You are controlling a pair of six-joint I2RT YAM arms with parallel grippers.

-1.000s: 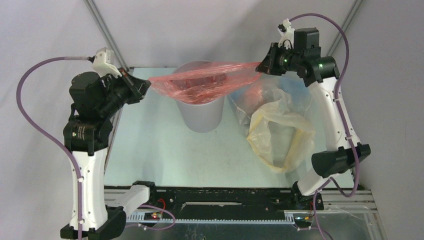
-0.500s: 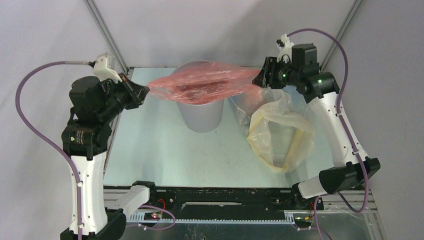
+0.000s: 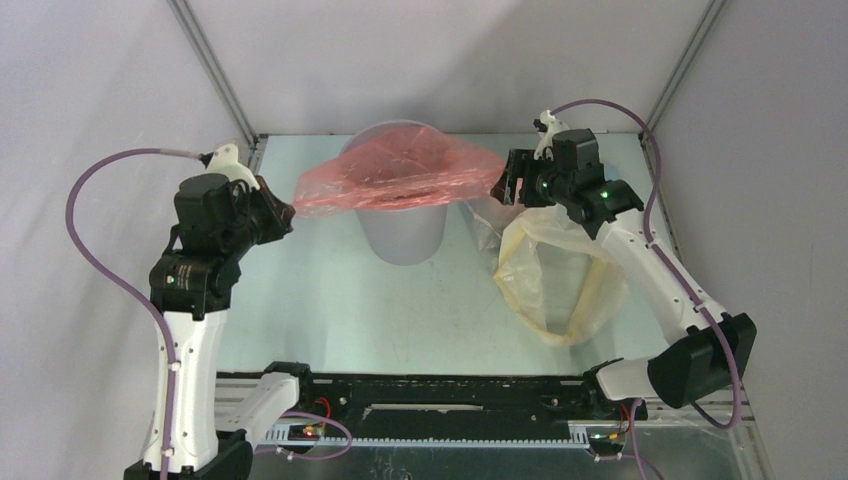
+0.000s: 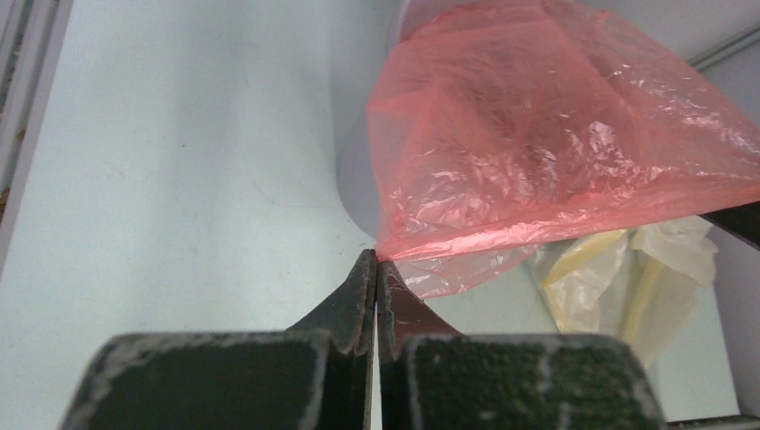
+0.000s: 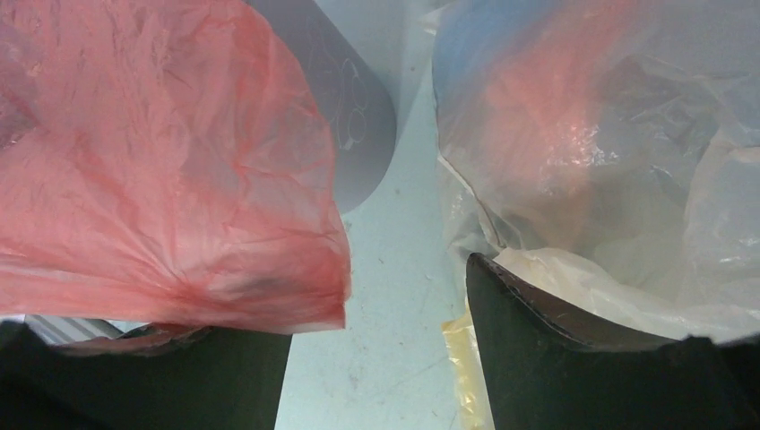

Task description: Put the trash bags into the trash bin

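Note:
A red-pink trash bag (image 3: 400,172) lies stretched across the rim of the light-grey trash bin (image 3: 402,232). My left gripper (image 3: 290,214) is shut on its left corner; in the left wrist view the closed tips (image 4: 376,261) pinch the red film (image 4: 538,152) beside the bin (image 4: 357,161). My right gripper (image 3: 503,186) stands open at the bag's right end. In the right wrist view the red bag (image 5: 161,179) drapes loosely over the left finger, and the right finger (image 5: 556,349) is bare. A pale yellow trash bag (image 3: 562,272) lies on the table to the right.
A clear, bluish bag (image 3: 484,216) is crumpled between the bin and the yellow bag; it fills the upper right of the right wrist view (image 5: 609,134). The table's left edge rail (image 3: 240,250) runs beside my left arm. Metal frame posts (image 3: 210,60) rise at the back corners.
My right gripper has opened and let go of the red bag's right end. Both arms came down and nearer, and the bag has sagged onto the bin's rim.

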